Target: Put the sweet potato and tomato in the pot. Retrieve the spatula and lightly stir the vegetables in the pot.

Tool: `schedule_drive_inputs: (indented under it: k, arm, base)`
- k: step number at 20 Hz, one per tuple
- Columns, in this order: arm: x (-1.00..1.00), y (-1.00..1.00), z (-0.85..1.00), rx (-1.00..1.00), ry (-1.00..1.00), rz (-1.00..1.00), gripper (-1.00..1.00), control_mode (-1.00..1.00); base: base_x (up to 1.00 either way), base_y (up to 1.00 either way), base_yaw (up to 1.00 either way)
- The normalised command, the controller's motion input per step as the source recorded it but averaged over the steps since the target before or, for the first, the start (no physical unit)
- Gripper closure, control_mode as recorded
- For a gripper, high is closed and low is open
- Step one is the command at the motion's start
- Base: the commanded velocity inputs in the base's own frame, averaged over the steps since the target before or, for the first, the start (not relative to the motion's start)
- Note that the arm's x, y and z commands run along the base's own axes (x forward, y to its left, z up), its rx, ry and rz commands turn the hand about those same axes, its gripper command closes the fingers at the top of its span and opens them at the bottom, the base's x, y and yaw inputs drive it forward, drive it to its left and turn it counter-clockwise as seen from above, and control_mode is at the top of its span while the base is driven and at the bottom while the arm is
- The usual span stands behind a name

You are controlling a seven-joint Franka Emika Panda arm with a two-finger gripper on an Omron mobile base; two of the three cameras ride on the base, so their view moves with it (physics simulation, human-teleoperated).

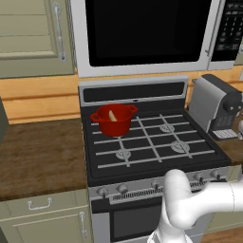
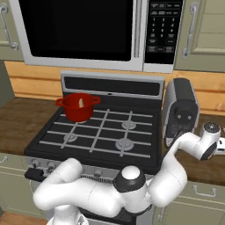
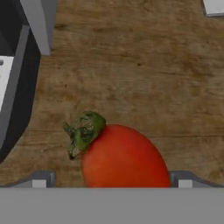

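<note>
**Occlusions and cut-offs**

Tomato (image 3: 122, 155): lower part cut off at the hand view's bottom. Sweet potato (image 1: 112, 116): partly hidden inside the pot (image 1: 114, 124), shape too small to tell. Coffee machine (image 1: 217, 107): clipped by the right edge in the left base view.

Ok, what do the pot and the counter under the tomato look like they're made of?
The pot looks like enamelled metal, going by its glossy red shine, though the look leaves it open. The counter reads as matte brown wood, with visible grain streaks. The tomato lying on it has smooth red skin and a green stem.
</note>
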Motion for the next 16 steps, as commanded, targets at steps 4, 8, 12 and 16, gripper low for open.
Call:
schedule_drive_inputs:
  k: [4,8,12,16]
  arm:
    - [0.39,-0.11,-0.39,0.0,0.05,0.04,-1.0,-1.0]
    - [0.21,-0.01,-0.47,0.0,0.07,0.05,1.0,-1.0]
    - [-0.58,0.27,-0.07,0.0,-0.09,0.06,1.0,-1.0]
    - [-0.99,1.0,-0.04,-0.09,-0.27,0.18,1.0,-1.0]
  base:
    - [0.0,0.0,0.0]
    - [0.0,0.0,0.0]
    - [0.0,0.0,0.0]
    - [0.0,0.0,0.0]
